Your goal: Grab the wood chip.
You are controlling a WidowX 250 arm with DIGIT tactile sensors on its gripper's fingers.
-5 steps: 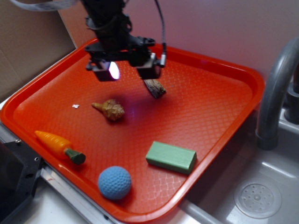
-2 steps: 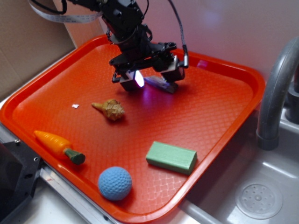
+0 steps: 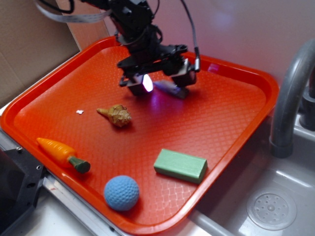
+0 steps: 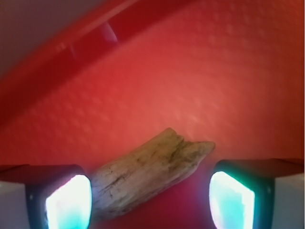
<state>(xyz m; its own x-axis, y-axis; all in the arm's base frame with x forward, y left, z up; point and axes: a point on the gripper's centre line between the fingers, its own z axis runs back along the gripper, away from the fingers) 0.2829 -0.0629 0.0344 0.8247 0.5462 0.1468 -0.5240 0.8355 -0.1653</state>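
We see the jaws apart around the chip [image 4: 147,174], low on the tray [image 3: 231,123]. Chip lies skewed, pointing 2 o'clock. Closing may pinch one end and twist it out.

The wood chip [image 4: 147,174] is rough, dry wood with dark streaks and a matt grey-brown face. The tray [image 3: 231,128] is shiny red plastic with a bumpy pattern. The gripper [image 3: 158,84] looks like black plastic, and its 2 pads [image 4: 69,202] glow smooth and glossy. The blue ball [image 3: 121,192] has little dimples. The seashell [image 3: 116,115] is ridged. The green block [image 3: 180,165] looks matt.
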